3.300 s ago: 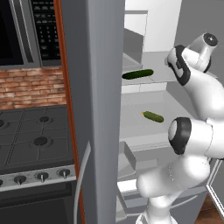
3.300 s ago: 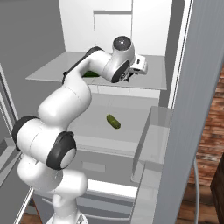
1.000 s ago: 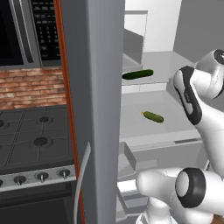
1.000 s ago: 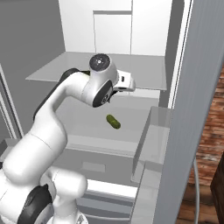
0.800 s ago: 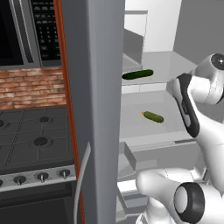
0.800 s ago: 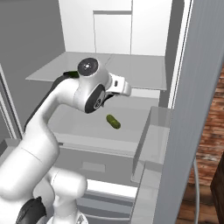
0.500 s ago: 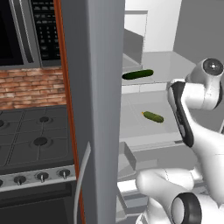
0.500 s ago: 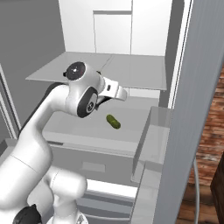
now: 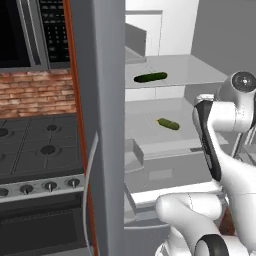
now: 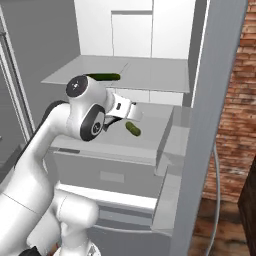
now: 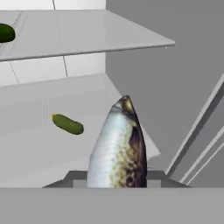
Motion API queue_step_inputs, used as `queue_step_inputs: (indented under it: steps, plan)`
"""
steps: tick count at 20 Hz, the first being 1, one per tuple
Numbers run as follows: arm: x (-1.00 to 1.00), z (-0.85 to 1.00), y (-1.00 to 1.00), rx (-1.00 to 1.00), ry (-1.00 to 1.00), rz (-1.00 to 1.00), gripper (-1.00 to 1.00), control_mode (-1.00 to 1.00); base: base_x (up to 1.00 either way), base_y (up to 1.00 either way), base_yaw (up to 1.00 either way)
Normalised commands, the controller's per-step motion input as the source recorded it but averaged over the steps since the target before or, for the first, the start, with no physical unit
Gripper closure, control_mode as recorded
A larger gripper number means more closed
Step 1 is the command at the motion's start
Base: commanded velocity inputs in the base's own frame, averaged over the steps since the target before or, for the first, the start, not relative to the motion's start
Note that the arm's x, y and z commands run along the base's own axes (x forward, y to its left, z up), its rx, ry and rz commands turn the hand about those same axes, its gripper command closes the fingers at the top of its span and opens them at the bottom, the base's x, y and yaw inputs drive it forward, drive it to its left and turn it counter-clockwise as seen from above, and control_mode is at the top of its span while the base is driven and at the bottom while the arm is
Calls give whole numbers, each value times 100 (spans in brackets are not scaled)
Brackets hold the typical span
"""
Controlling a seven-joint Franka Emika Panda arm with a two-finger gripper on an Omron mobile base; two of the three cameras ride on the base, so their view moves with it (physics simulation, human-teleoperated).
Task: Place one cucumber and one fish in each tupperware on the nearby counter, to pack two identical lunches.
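Open fridge in front of me, white inside, with a glass upper shelf (image 9: 185,75) and a lower shelf (image 9: 150,127) underneath it. Off at the left of the left base view there's the black stovetop (image 9: 35,150) with a brick wall (image 9: 35,92) behind.

My gripper (image 10: 131,111) sits mid-frame in the right base view, just in front of the lower shelf. It's clamped shut on a fish (image 11: 118,151), which stands up the lower middle of the hand view, silvery belly with brown mottled back, pointy end aimed at the fridge's back corner.

One cucumber (image 9: 150,77) lies on the upper shelf, upper middle of the left base view. A smaller cucumber (image 9: 168,123) lies on the lower shelf, just beside my gripper in the right base view.
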Motion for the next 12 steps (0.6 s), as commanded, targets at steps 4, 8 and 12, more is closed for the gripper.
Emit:
queue_step_inputs:
  steps: [4, 8, 12]
  plan:
    - [0, 0, 0, 0, 0, 0, 100, 100, -96, 0, 0]
    - [0, 0, 0, 0, 0, 0, 100, 100, -100, 0, 0]
    - [0, 0, 0, 0, 0, 0, 100, 100, -100, 0, 0]
